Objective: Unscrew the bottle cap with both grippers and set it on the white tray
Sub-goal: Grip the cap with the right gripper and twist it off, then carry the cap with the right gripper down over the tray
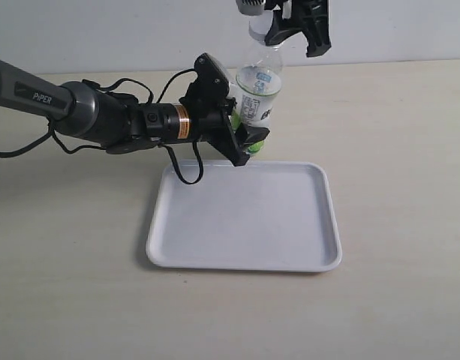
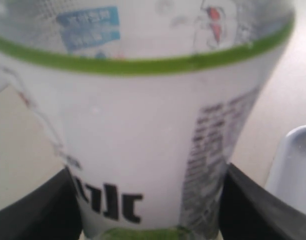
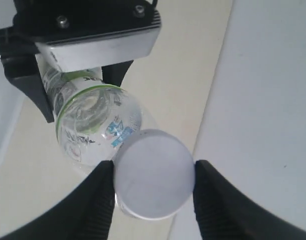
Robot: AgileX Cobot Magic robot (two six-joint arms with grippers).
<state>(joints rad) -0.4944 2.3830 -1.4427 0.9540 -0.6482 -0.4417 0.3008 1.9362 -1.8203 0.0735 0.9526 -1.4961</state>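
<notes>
The clear bottle (image 1: 260, 82) with the lime label is held up off the table, tilted a little, just behind the white tray (image 1: 245, 225). My left gripper (image 1: 248, 142), on the grey PIPER arm, is shut on the bottle's lower body; in the left wrist view the label (image 2: 143, 125) fills the space between both black fingers (image 2: 38, 212). From above, my right gripper (image 1: 278, 30) is shut on the white bottle cap (image 1: 258, 28). In the right wrist view the cap (image 3: 153, 180) sits squeezed between the fingers (image 3: 100, 200), right over the bottle (image 3: 93, 120). Whether the cap is still on the neck cannot be told.
The left arm and its black cables (image 1: 184, 169) reach in from the left, above the tray's far left corner. The tray's rim (image 2: 297, 165) shows beside the bottle in the left wrist view. Beige tabletop (image 1: 395, 135) surrounds the tray.
</notes>
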